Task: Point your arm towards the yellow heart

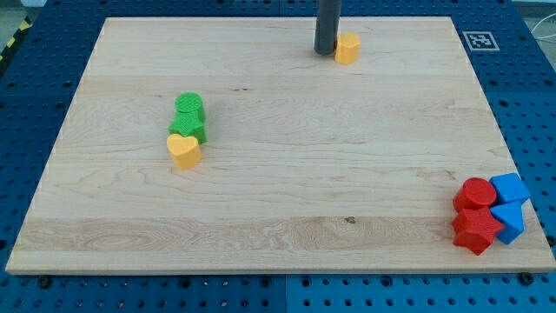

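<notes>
The yellow heart [183,150] lies on the wooden board [287,200] at the view's left of centre. It touches a green star-like block [192,130], with a green cylinder [188,106] just above that. My tip [325,52] is at the view's top centre, far up and to the right of the heart. It stands right beside a yellow block [347,48], on that block's left side.
At the view's bottom right corner sit a red cylinder [474,195], a red star-like block [476,229], a blue cube [509,188] and a blue triangular block [509,219], packed together. A marker tag [479,40] lies off the board's top right.
</notes>
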Controlling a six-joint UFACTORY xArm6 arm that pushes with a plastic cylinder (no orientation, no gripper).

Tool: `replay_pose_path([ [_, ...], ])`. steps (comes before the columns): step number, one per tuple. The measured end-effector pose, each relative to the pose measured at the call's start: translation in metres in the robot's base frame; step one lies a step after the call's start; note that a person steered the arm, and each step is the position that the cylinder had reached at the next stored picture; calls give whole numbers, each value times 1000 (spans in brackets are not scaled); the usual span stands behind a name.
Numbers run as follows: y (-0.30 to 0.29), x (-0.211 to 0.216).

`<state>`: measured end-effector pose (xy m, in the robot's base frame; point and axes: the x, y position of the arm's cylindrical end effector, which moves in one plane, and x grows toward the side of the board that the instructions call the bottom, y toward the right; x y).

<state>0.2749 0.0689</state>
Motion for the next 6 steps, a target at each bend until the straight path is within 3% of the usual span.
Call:
replay_pose_path([
  [2, -143, 7],
  [4, -255, 120],
  [5, -283, 190],
  [6, -258, 212],
])
